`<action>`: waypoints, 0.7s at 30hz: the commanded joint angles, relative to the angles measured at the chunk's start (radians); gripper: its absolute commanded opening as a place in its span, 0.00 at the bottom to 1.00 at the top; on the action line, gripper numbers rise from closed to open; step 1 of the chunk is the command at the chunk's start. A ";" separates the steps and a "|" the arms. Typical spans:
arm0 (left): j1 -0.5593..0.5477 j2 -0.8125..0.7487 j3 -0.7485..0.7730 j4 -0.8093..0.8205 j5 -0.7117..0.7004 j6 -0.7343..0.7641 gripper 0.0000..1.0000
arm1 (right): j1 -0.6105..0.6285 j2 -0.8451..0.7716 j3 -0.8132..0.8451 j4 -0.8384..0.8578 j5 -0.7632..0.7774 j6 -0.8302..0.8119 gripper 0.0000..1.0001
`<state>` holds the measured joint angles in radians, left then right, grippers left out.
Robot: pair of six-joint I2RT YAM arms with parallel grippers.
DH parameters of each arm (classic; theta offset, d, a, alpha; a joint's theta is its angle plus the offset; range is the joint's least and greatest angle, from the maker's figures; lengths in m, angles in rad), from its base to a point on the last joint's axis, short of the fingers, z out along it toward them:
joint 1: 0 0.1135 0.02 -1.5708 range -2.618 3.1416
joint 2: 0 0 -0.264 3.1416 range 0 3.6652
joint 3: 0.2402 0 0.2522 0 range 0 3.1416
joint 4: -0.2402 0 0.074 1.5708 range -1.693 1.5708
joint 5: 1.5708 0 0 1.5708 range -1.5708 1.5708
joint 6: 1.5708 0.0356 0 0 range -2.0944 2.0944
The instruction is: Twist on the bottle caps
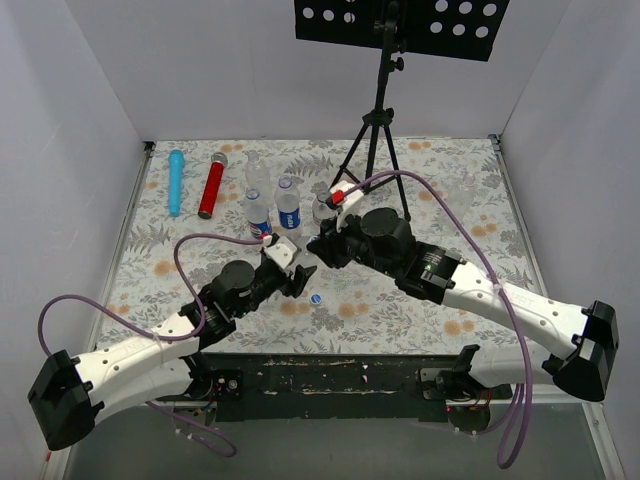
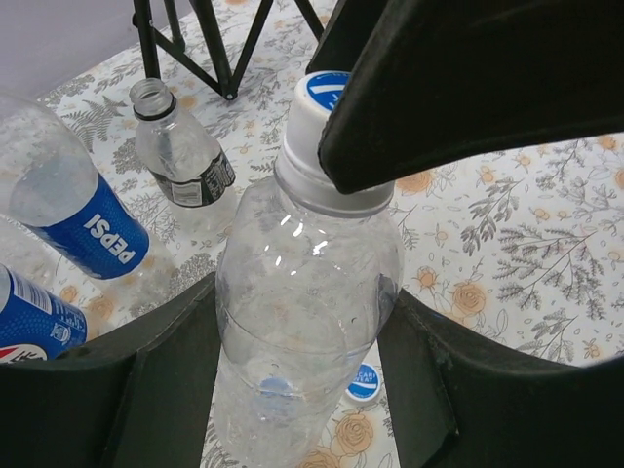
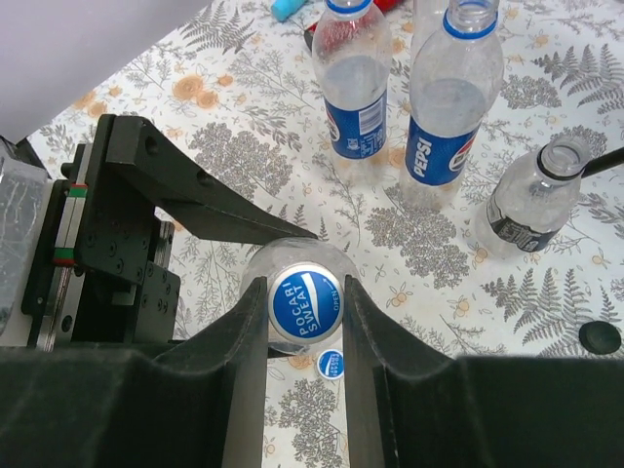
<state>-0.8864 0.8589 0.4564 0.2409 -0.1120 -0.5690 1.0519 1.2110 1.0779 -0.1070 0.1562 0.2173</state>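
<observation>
Black fingers of the right claw [image 3: 304,289] close from both sides on a white bottle cap [image 3: 304,304], whose round blue top reads "POCARI SWEAT" in white. The cap sits on the neck of a clear, unlabelled bottle [image 2: 307,244], which stands upright above the flowered table [image 1: 450,190]. The left claw [image 2: 297,304] grips this bottle around its body, one dark finger against each side.

A loose cap [image 3: 331,364] lies flat on the table just beside the held bottle's base, blue side up with the same brand partly readable. A black cap [image 3: 598,337] shows only in the right wrist view, near its right edge.

Behind the claws stand more bottles. One with a blue label [image 3: 453,117] reads "PEPSI" down its side, and a second blue-labelled bottle [image 3: 353,83] has print too small to read. A smaller bottle with a dark label [image 3: 531,205] stands with its neck open.

The overhead view takes in the blue cylinder [image 1: 176,182] and the red cylinder [image 1: 211,187] lying far left, and the black tripod [image 1: 375,140] at the back.
</observation>
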 commanded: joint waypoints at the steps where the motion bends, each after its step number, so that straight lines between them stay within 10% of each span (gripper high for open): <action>1: 0.012 -0.017 0.067 0.069 -0.005 -0.051 0.16 | 0.013 -0.056 0.043 0.024 -0.121 -0.061 0.39; 13: 0.337 0.155 0.070 0.417 1.108 -0.432 0.17 | -0.161 -0.223 0.131 -0.152 -0.707 -0.429 0.66; 21: 0.342 0.210 0.071 0.537 1.284 -0.508 0.19 | -0.170 -0.226 0.132 -0.233 -0.871 -0.604 0.67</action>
<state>-0.5472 1.0882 0.5117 0.6834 1.0142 -1.0306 0.8902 0.9718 1.1767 -0.2890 -0.5838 -0.2649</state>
